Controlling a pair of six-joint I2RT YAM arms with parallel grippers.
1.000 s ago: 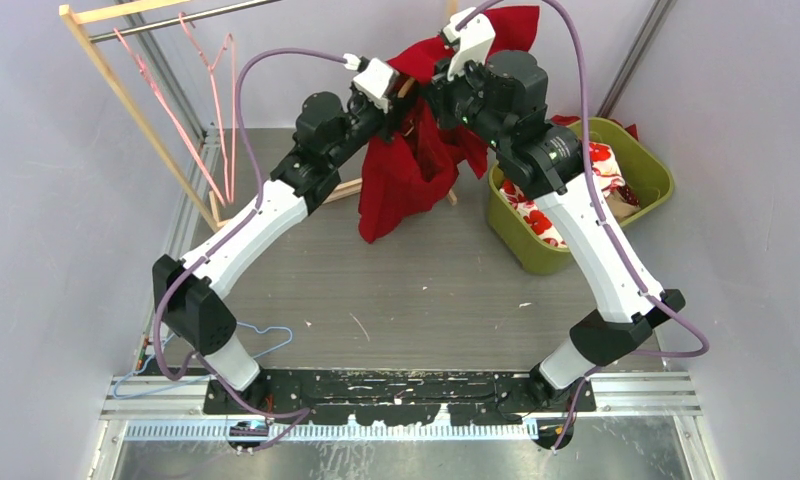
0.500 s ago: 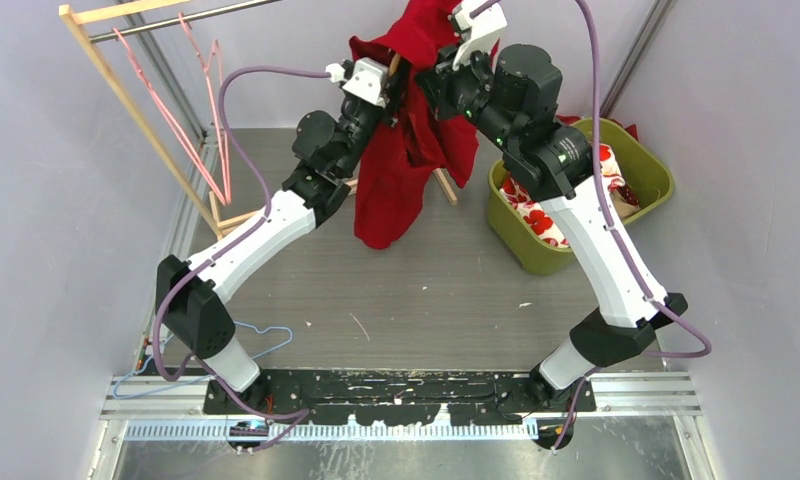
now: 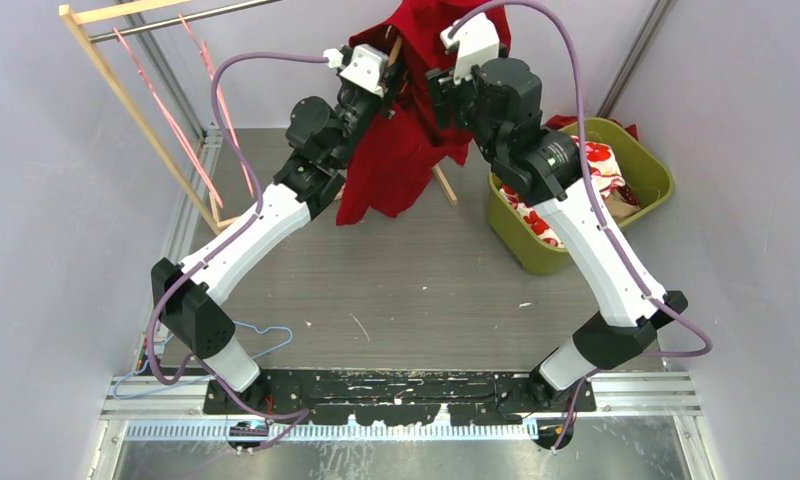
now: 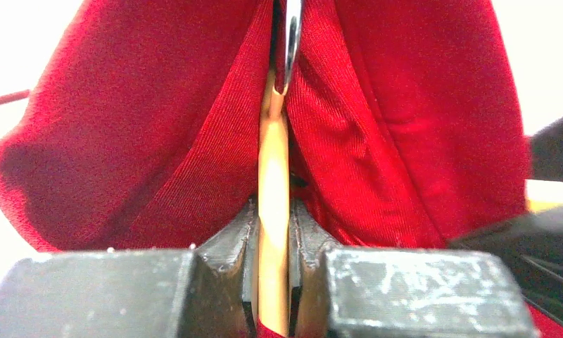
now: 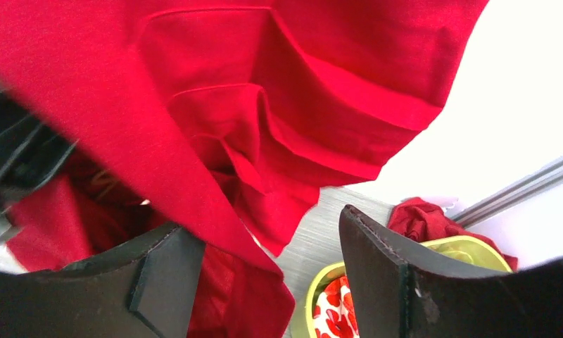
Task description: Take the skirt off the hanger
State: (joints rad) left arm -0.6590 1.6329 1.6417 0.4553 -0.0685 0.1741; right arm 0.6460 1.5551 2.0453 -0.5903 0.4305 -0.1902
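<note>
skirt (image 3: 396,150): red, draped just beyond the left pincer (image 4: 272,218), one fold lying across the right pincer (image 5: 263,229).
hanger (image 4: 272,162): wooden bar, clamped tight in the left pincer's jaws.
right pincer: jaws spread wide, gripping nothing.
step: re-gripping the cloth to strip it off.
next move: probably close on that fold and pull away from the hanger.
change: a second ago the right pincer was shut and the left arm was lower.

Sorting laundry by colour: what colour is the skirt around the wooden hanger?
The skirt is plain solid red, with no pattern. It shows best in the left wrist view.
</note>
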